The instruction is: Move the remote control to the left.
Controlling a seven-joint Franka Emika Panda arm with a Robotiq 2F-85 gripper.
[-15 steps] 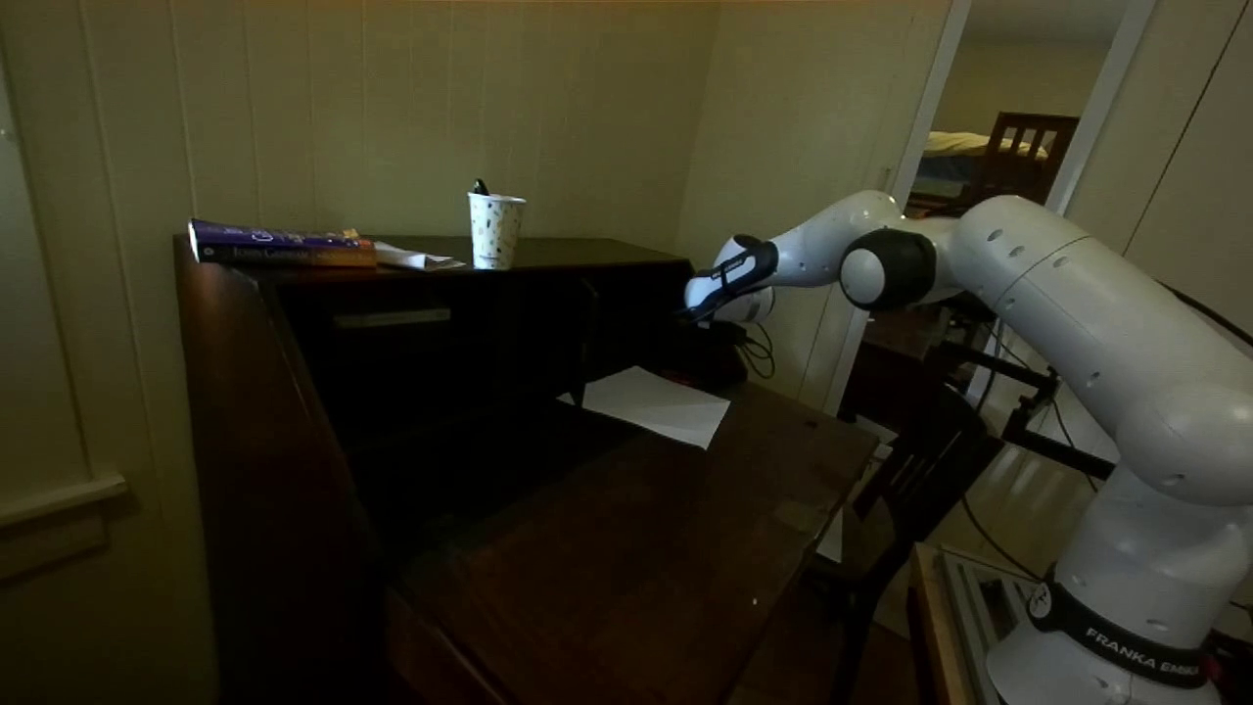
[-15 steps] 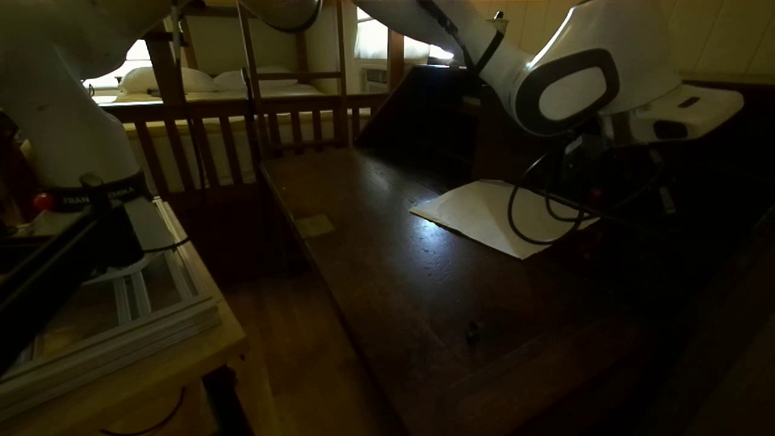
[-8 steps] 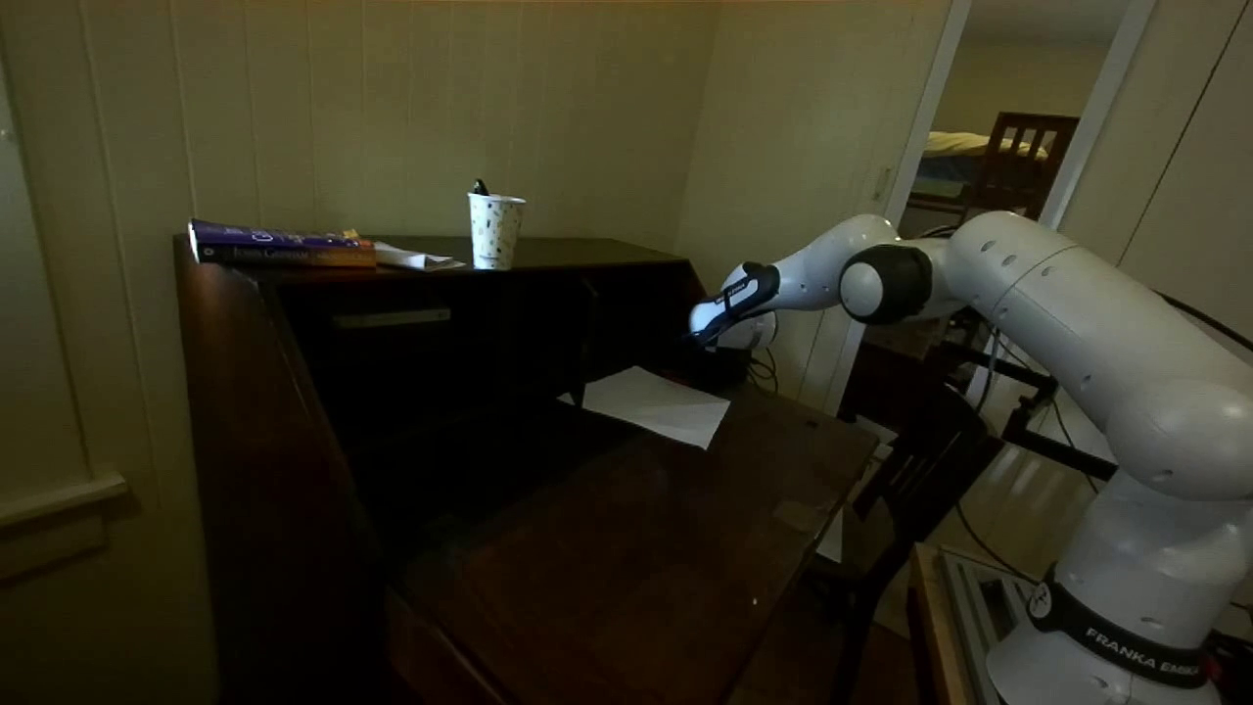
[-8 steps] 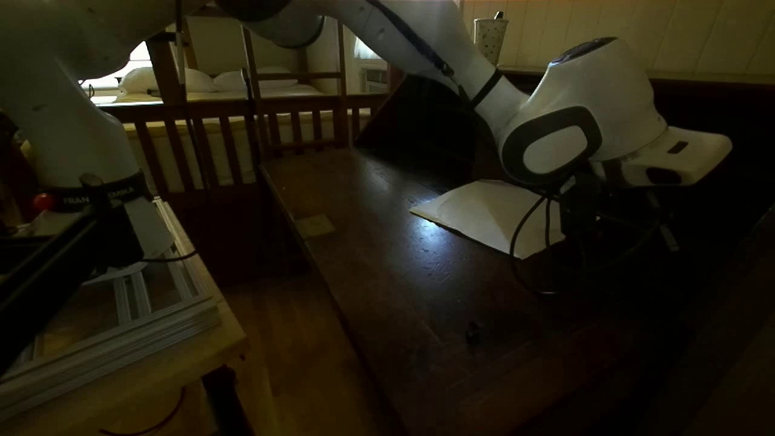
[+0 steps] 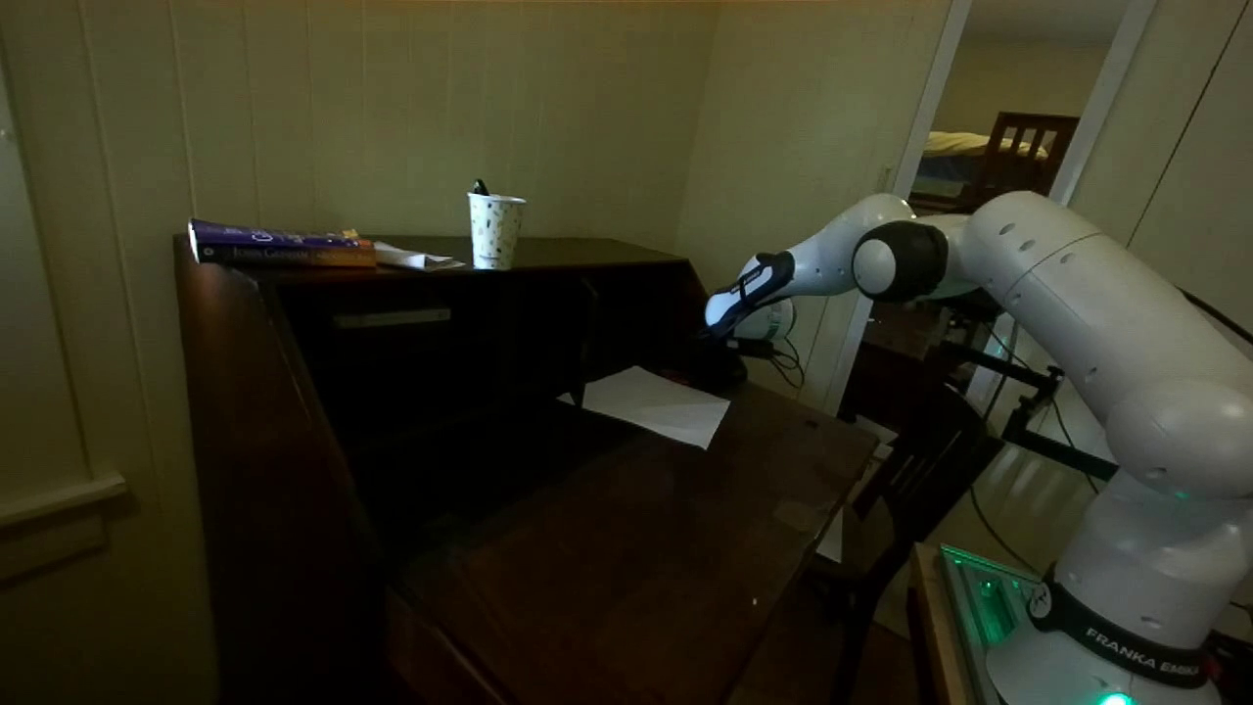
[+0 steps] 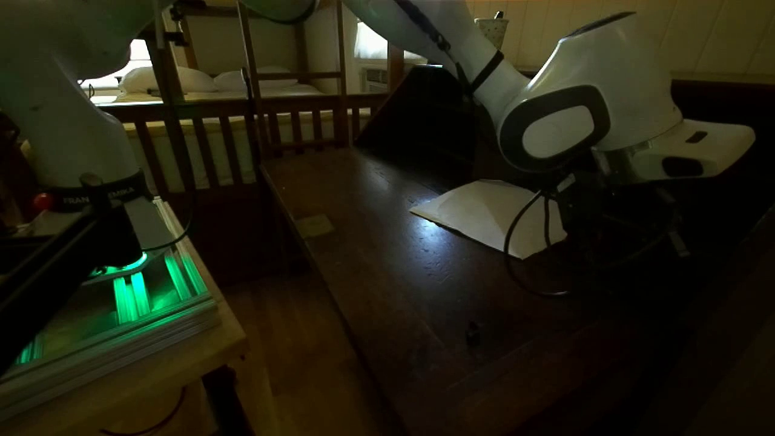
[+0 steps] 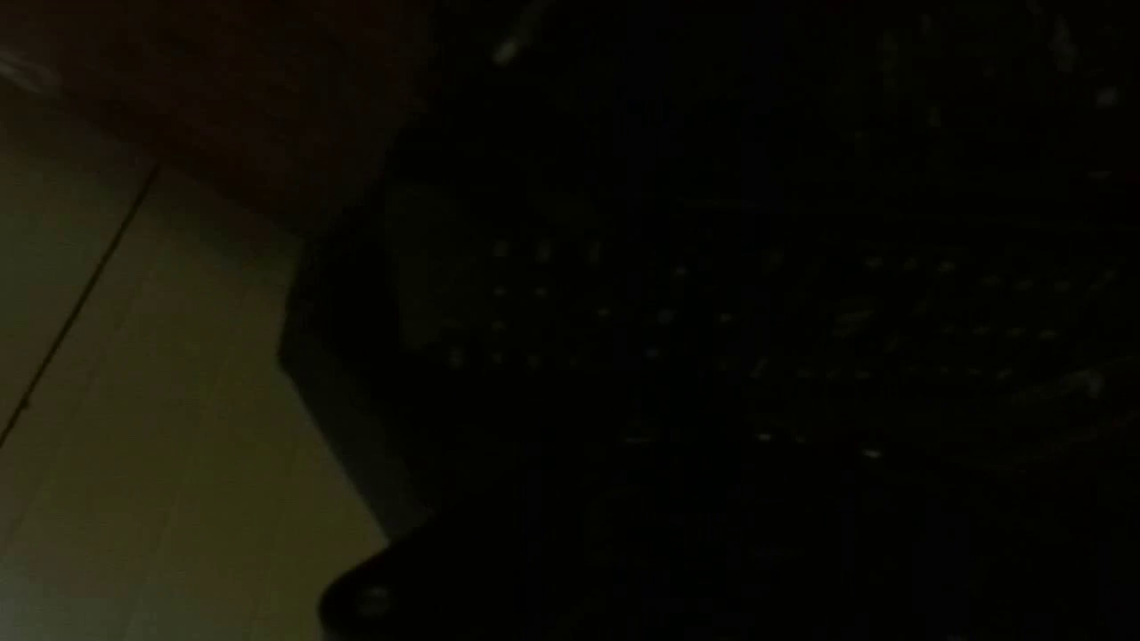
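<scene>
The remote control cannot be made out for sure in any view. In the wrist view a very dark thing with rows of small pale marks (image 7: 659, 316) spans the middle and right. It is too dark to tell whether this is the remote control. My gripper (image 6: 642, 224) hangs under the wrist above the desk (image 6: 387, 260), beyond the white paper (image 6: 478, 212), and is mostly lost in shadow. A dark rounded gripper part (image 7: 374, 601) shows low in the wrist view. Whether the jaws are apart or hold anything cannot be seen.
The desk's raised back (image 5: 587, 253) carries a speckled cup (image 5: 496, 233) with a dark thing in it, a book (image 5: 284, 245) and folded paper (image 5: 416, 258). A cable loop (image 6: 514, 266) hangs from the wrist. A dark chair (image 5: 920, 470) stands by the desk.
The arm first dips toward the desk, then rises a little and moves slightly right in an exterior view. A green light now glows at the robot's base. The paper has not moved.
</scene>
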